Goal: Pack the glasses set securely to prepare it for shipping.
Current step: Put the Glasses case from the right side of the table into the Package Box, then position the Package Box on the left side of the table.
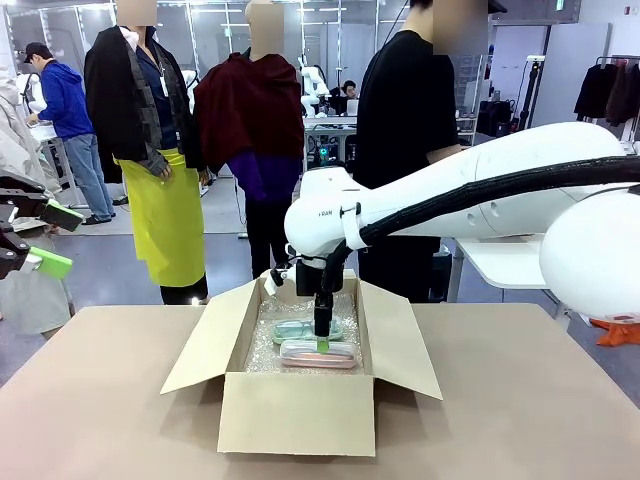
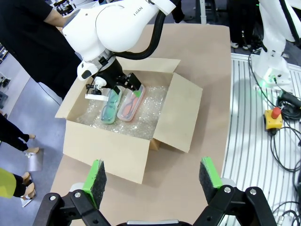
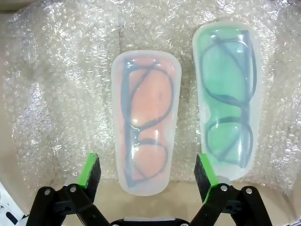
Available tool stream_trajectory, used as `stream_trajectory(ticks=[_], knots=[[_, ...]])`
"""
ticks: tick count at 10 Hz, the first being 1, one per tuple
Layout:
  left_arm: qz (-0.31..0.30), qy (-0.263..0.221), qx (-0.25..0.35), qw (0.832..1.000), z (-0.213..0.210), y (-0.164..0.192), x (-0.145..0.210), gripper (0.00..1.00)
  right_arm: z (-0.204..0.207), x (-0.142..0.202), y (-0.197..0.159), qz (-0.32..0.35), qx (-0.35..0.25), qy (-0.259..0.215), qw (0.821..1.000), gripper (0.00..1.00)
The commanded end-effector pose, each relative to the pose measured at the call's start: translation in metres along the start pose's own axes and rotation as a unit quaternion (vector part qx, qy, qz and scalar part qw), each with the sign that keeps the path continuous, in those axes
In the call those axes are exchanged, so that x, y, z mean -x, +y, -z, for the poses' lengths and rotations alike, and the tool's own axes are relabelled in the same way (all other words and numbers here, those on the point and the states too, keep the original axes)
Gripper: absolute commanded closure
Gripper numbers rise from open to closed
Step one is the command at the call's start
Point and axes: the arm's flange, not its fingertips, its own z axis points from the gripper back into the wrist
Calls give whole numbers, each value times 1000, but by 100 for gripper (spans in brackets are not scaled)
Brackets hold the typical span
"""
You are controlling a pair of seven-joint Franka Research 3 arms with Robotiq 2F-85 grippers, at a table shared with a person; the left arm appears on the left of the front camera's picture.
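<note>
Our right hand (image 3: 146, 167) is spread wide and straddles the near end of the salmon-pink pack (image 3: 146, 141) without pinching it. The mint-green pack (image 3: 228, 99) lies just behind it at 12 o'clock. Both rest on bubble wrap (image 3: 61, 94) inside the open cardboard box (image 1: 300, 410) on the bench (image 1: 520, 400). Our left hand (image 2: 153, 176) is also spread and empty, and hovers well off at the box's 9 o'clock. We judge a straight lift best here, so nothing drags the slick, glossy, round-cornered shells across the dimpled, yielding film. Dark frames show through both translucent covers.
</note>
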Motion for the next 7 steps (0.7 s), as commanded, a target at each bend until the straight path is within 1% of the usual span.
stream_trajectory(ticks=[1, 7], knots=[[8, -10, 3, 1000, -1, 2, -1, 0, 0, -1, 1, 0, 3, -5, 1000, 0], [8, -10, 3, 1000, -1, 2, -1, 0, 0, -1, 1, 0, 3, -5, 1000, 0]])
